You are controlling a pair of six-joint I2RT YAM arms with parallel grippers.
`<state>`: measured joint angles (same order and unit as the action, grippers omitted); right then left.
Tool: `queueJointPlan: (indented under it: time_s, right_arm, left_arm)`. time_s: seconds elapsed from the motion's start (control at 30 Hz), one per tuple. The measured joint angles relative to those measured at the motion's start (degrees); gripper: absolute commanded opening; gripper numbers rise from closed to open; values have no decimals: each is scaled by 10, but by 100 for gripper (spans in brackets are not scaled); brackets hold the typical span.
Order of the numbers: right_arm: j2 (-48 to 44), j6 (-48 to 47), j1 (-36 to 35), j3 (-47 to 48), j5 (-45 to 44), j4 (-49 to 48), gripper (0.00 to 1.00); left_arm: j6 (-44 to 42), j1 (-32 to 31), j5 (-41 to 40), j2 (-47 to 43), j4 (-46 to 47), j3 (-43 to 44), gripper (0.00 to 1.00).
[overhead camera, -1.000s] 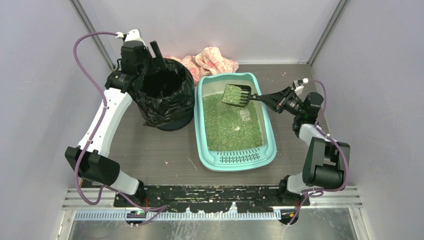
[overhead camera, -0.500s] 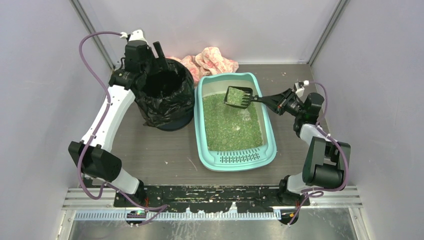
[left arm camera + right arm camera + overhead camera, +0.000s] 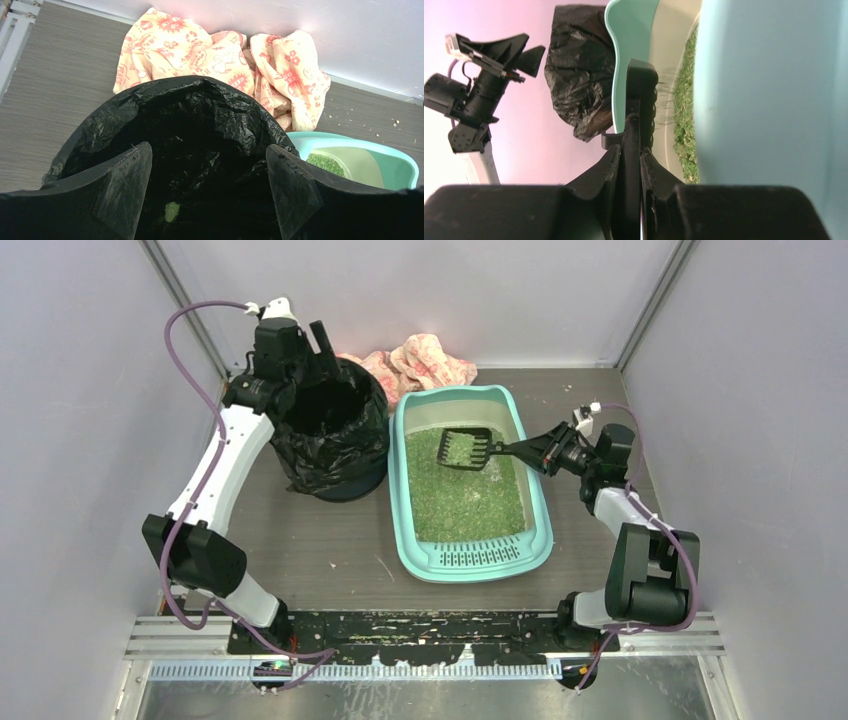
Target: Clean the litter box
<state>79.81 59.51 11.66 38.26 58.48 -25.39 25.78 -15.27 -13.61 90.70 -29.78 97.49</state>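
My right hand (image 3: 533, 450) pinches the scoop (image 3: 462, 448) over the litter box's (image 3: 541, 532) far end so loose litter can sift back — my left hand (image 3: 312, 352) hovers spread above the bin (image 3: 330, 455) near the table's far edge, probably to steady it.

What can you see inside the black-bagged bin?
One small pale green lump lies low inside the bin. The rest is in darkness, and the left end effector hides the near part.

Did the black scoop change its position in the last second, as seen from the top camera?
Yes. The scoop in the right gripper has shifted away from the far rim of the litter box, toward its slotted near end.
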Motion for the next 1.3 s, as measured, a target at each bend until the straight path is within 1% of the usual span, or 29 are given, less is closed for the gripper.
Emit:
queueJointPlan:
  time_s: [0.07, 0.2, 0.37, 0.57, 0.73, 0.97, 1.17, 1.3]
  right_arm:
    - [-1, -2, -8, 0, 3, 5, 1]
    - [-2, -3, 8, 0, 2, 6, 1]
    - [-2, -12, -9, 2, -2, 13, 1]
    - [2, -23, 24, 5, -12, 19, 1]
    - [5, -41, -1, 17, -10, 43, 1]
    - [4, -61, -3, 20, -12, 71, 1]
    - [1, -30, 17, 16, -15, 26, 1]
    - [-2, -41, 1, 17, -16, 40, 1]
  left_arm:
    - [5, 0, 2, 3, 0, 0, 84]
    - [8, 0, 4, 5, 0, 0, 83]
    - [9, 0, 6, 5, 0, 1, 83]
    - [8, 0, 8, 5, 0, 8, 83]
    - [8, 0, 8, 5, 3, 9, 83]
    - [8, 0, 8, 5, 4, 9, 83]
    - [6, 0, 8, 5, 4, 9, 84]
    - [6, 0, 8, 5, 4, 9, 84]
